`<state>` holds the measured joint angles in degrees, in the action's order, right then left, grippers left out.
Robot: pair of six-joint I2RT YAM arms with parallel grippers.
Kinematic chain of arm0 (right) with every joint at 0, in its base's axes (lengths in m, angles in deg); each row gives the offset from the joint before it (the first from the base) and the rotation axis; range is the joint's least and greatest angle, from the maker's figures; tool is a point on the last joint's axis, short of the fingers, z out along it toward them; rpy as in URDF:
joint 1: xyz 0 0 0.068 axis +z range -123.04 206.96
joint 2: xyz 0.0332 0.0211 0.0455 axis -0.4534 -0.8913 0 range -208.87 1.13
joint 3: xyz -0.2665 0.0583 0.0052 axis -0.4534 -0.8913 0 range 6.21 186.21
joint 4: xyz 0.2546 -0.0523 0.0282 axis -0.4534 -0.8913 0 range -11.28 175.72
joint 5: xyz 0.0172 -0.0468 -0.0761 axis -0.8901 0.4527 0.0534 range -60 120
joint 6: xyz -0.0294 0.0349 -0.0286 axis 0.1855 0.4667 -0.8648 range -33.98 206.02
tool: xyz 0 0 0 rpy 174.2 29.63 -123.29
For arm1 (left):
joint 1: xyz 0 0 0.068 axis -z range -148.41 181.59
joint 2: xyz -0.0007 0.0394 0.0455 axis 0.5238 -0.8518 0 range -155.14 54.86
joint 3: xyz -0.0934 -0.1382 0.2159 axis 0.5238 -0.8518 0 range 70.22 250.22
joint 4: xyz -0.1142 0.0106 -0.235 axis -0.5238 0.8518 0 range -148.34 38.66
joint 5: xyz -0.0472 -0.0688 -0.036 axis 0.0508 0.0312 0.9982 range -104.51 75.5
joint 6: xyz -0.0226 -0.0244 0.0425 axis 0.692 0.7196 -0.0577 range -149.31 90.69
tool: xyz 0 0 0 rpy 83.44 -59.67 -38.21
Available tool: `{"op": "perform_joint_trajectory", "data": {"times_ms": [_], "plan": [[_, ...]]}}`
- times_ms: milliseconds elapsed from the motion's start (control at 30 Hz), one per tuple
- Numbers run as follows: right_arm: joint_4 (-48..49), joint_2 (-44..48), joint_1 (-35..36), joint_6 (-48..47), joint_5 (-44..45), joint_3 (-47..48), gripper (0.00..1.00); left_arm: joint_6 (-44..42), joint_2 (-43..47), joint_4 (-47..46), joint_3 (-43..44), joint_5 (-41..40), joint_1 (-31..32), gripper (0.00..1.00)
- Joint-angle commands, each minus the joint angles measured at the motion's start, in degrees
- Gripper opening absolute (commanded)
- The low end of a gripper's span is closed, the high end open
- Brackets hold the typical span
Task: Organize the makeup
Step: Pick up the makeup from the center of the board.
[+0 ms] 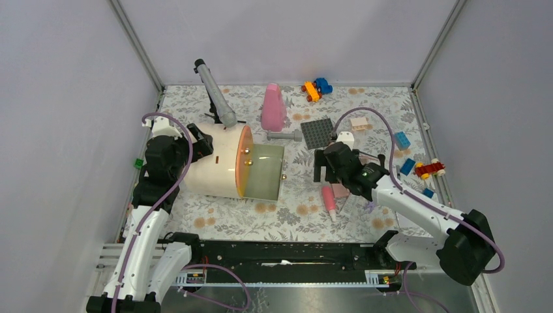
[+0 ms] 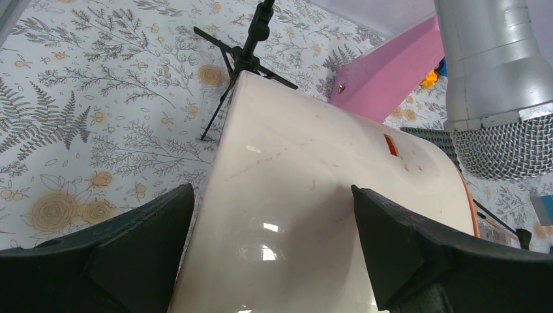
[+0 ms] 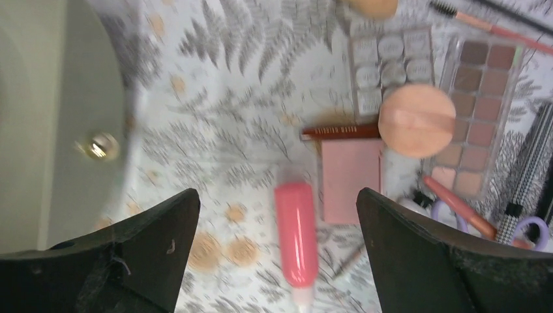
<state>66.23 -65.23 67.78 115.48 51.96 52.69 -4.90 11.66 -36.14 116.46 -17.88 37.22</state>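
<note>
The makeup lies on the floral cloth right of centre. A pink tube [image 1: 330,202] [image 3: 297,235] lies beside a pink square compact [image 3: 351,179], with a round peach puff [image 3: 416,120], an eyeshadow palette [image 3: 479,117] and thin brushes [image 3: 482,23] further off. My right gripper [image 1: 324,171] [image 3: 277,195] hangs open just above the tube, with nothing between its fingers. My left gripper [image 1: 202,140] [image 2: 270,192] stands open over the wall of a cream round case [image 1: 218,163] [image 2: 313,163] that lies on its side. The case's orange front, with an open green drawer, faces the makeup.
A tall pink cone bottle [image 1: 273,107] and a grey microphone [image 1: 215,94] on a small tripod stand behind the case. A dark studded plate [image 1: 317,134] and bright toy bricks [image 1: 316,89] [image 1: 429,169] lie at the back and the right. Grey walls close in three sides.
</note>
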Motion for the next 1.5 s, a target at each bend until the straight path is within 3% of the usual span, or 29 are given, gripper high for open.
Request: {"op": "perform_joint_trajectory", "data": {"times_ms": [0, 133, 367, 733, 967, 1200, 1267, 1400, 1467], "plan": [[-10.16, -2.98, -0.30, -4.51, -5.58, 1.19, 0.93, -1.90, -0.11, 5.23, -1.27, -0.72, 0.08, 0.99], [-8.09, -6.03, -0.43, -4.57, -7.34, 0.17, 0.76, -1.90, 0.02, 5.22, -1.26, -0.62, 0.08, 0.99], [-6.14, -12.30, -0.50, -4.63, -10.91, -0.99, 0.73, -1.90, 0.16, 5.18, -1.25, -0.49, 0.26, 0.99], [-4.51, -17.67, -0.57, -3.72, -10.82, -1.13, 0.56, -1.90, 0.10, 5.13, -1.41, -0.40, 0.35, 0.99], [-3.66, -20.81, -0.57, 0.26, -12.78, -0.05, 0.35, -1.90, 0.05, 5.09, -1.41, -0.49, 0.35, 0.99], [2.75, -17.66, -0.61, 20.13, -11.19, -3.74, 0.18, -1.90, 0.15, 5.14, -1.41, -0.53, 0.35, 0.99], [5.82, -15.39, -0.64, 28.46, -10.84, -7.41, 0.08, -1.90, 0.19, 5.14, -1.37, -0.49, 0.35, 0.99], [17.27, -7.78, -0.59, 45.17, -9.49, -18.71, 0.10, -1.90, 0.68, 5.14, -1.40, -0.66, 0.35, 0.99], [18.10, -3.97, -0.64, 50.17, -7.18, -22.12, 0.15, -1.90, 0.59, 5.14, -1.41, -0.42, 0.35, 0.99]]}}
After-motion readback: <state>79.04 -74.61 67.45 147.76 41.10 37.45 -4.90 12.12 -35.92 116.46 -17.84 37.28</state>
